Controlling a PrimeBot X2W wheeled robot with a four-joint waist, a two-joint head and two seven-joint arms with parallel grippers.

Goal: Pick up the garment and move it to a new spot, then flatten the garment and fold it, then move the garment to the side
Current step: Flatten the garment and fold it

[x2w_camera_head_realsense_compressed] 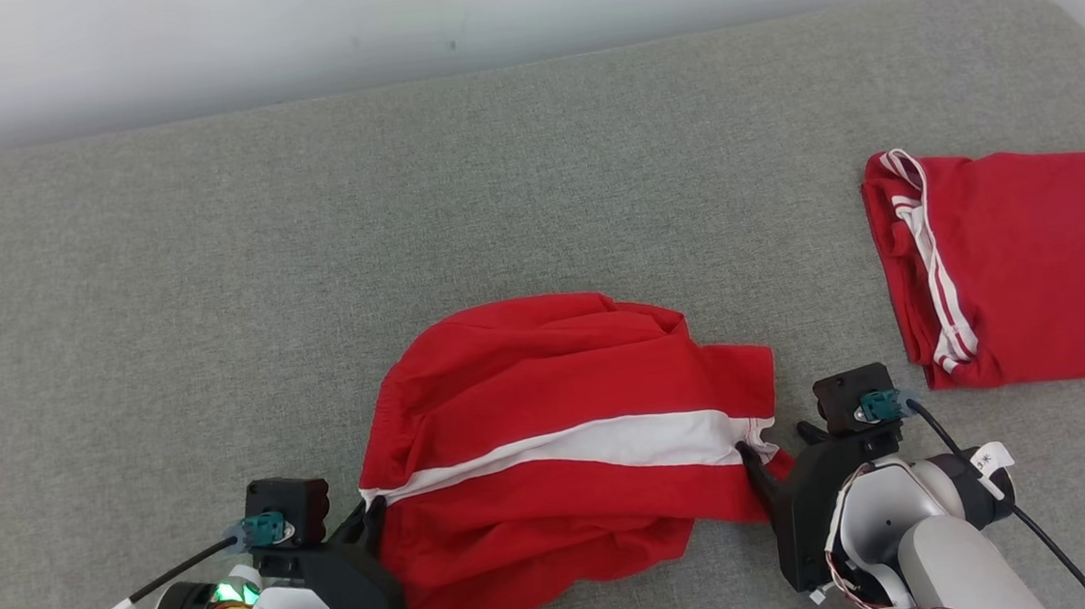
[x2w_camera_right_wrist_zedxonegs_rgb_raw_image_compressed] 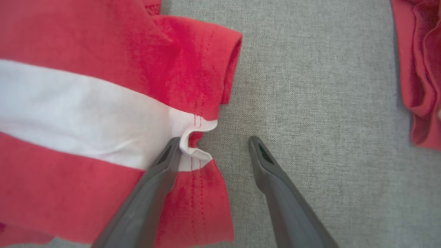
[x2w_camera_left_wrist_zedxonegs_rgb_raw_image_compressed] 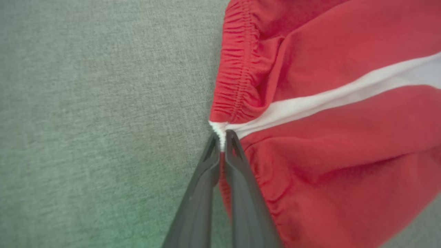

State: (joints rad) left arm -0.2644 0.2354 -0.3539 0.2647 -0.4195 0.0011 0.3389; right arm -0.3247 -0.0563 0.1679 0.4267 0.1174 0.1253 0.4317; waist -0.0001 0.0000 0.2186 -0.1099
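Left gripper (x2w_camera_left_wrist_zedxonegs_rgb_raw_image_compressed: 222, 137) is pinched shut on the garment (x2w_camera_left_wrist_zedxonegs_rgb_raw_image_compressed: 327, 155). Its two dark fingertips meet on the white end of the gathered waistband (x2w_camera_left_wrist_zedxonegs_rgb_raw_image_compressed: 237, 69), right where the white stripe (x2w_camera_left_wrist_zedxonegs_rgb_raw_image_compressed: 344, 96) begins. Seen along this gripper, the red cloth spreads to the right of the fingers and ahead of them, and bare grey fabric surface (x2w_camera_left_wrist_zedxonegs_rgb_raw_image_compressed: 86, 103) lies to their left.

The right gripper (x2w_camera_right_wrist_zedxonegs_rgb_raw_image_compressed: 215, 141) stands with its jaws wide apart at the garment's other end and grips nothing. Its left finger (x2w_camera_right_wrist_zedxonegs_rgb_raw_image_compressed: 155, 186) lies on the leg hem (x2w_camera_right_wrist_zedxonegs_rgb_raw_image_compressed: 203, 193) where the stripe ends, touching a curled bit of white edge. Its right finger (x2w_camera_right_wrist_zedxonegs_rgb_raw_image_compressed: 275, 182) is over the grey surface just beside the hem, off the cloth.

From the head, the garment lies crumpled between the two grippers, with the stripe running from one to the other. A folded red garment (x2w_camera_head_realsense_compressed: 1032, 247) lies beyond the right gripper and to its right, well apart.
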